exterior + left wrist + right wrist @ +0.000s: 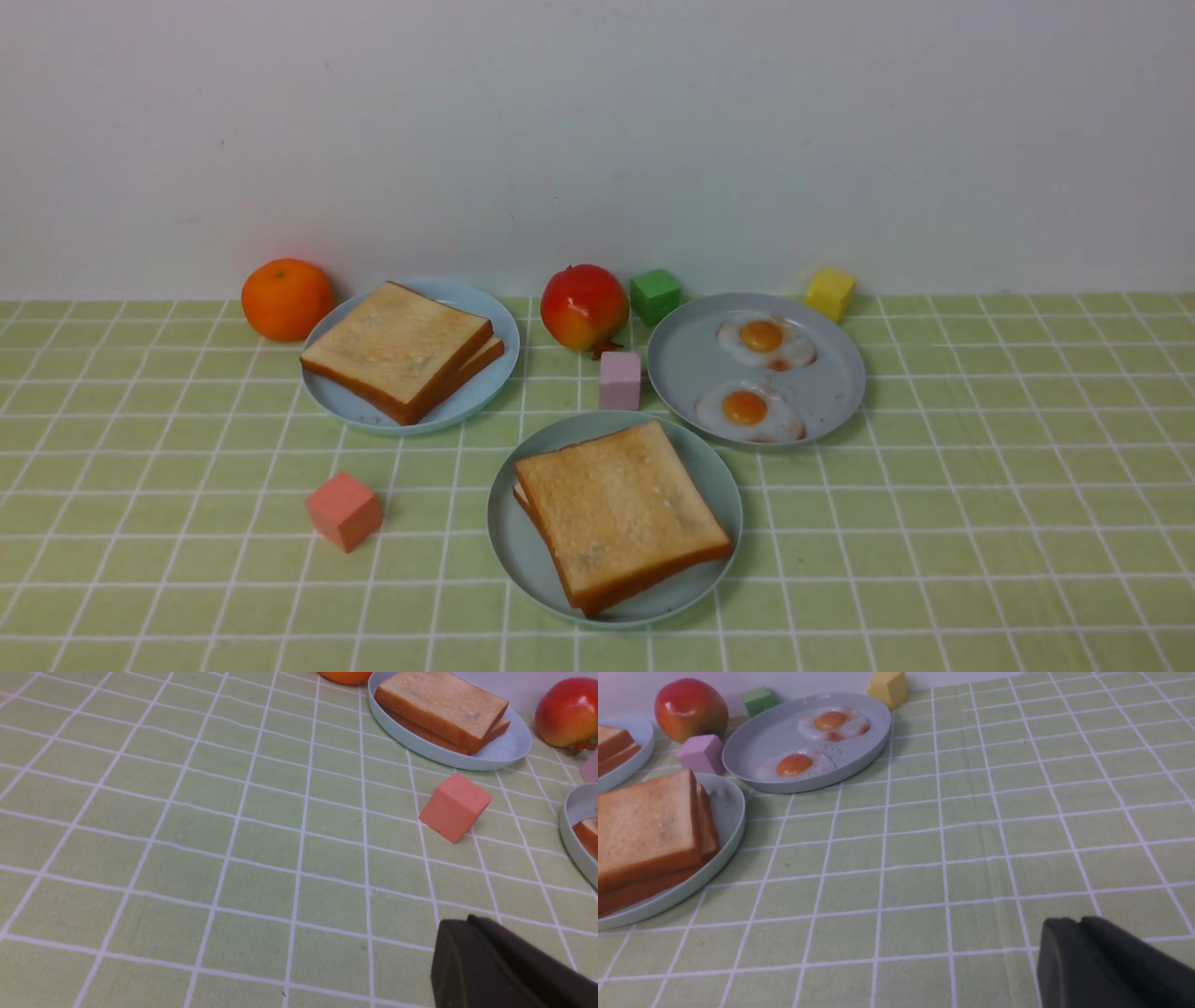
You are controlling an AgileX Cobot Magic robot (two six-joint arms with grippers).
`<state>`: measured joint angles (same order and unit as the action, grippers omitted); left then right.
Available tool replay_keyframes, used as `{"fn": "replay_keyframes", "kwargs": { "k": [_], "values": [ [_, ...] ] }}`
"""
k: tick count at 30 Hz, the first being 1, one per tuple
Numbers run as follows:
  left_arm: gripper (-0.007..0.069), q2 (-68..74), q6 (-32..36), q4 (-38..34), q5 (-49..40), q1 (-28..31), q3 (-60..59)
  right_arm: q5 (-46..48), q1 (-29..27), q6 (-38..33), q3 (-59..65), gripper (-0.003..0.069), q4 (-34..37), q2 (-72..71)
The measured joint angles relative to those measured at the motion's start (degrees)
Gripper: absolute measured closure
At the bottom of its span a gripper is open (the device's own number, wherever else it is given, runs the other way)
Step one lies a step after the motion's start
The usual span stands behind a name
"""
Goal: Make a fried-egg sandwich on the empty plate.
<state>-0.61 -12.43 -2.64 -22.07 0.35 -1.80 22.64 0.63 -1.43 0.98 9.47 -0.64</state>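
Sandwich: two toast slices [621, 513] lie stacked on the teal plate [523, 560], near the front middle of the table [980, 523]. I cannot tell if an egg is between them.
Left jaws: together and holding nothing, low over bare green cloth, well apart from the sandwich.
Right jaws: only a dark tip shows in the right wrist view. They are nearly together.
Toast plate: a sky-blue plate [476, 392] at the back left holds two more toast slices [397, 345].
Egg plate: a grey plate [681, 364] at the back right holds two fried eggs [764, 338], one behind the other.
In between: a pale pink block [620, 379] stands between the three plates, just behind the teal one.
Fruit: an orange [286, 299] and a red fruit [584, 306] sit by the wall.
Other blocks: the green block [654, 296] and yellow block [830, 293] sit behind the egg plate. The salmon block [344, 511] sits left of the teal plate.
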Motion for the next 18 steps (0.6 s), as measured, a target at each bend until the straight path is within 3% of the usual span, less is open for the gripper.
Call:
{"fn": "replay_keyframes", "kwargs": {
  "k": [18],
  "values": [
    [0.0638, 0.0, 0.0, 0.0, 0.0, 0.0, 0.0, 0.0, 0.0, 0.0, 0.0, 0.0567, 0.0, 0.0]
  ]
}}
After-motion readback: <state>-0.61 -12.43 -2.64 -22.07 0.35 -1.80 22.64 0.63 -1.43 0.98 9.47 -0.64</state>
